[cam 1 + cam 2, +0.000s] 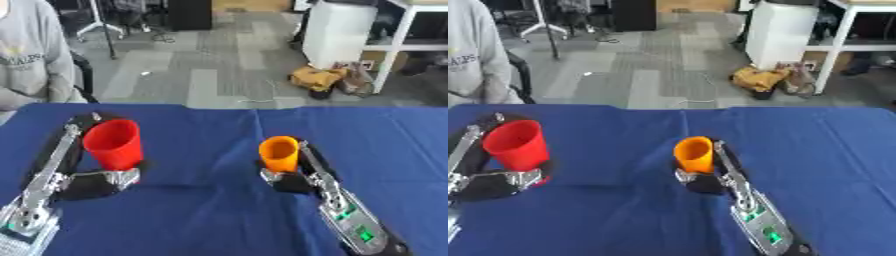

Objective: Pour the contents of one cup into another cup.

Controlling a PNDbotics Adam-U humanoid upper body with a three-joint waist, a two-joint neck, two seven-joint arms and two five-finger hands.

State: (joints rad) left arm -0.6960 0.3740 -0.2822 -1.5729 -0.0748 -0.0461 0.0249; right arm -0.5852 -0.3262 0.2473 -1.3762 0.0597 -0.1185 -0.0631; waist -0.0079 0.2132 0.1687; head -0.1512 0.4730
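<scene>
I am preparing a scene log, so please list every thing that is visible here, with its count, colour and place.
red cup: one, red, upright, left side of the table, held by the left hand
orange cup: one, orange, upright, near the table's middle, held by the right hand
tablecloth: one, blue, covering the table
white cabinet: one, white, on the floor beyond the table
yellow bag: one, yellow, on the floor by the cabinet
left hand: one, black and silver, fingers round the red cup
right hand: one, black and silver, fingers round the orange cup
</scene>
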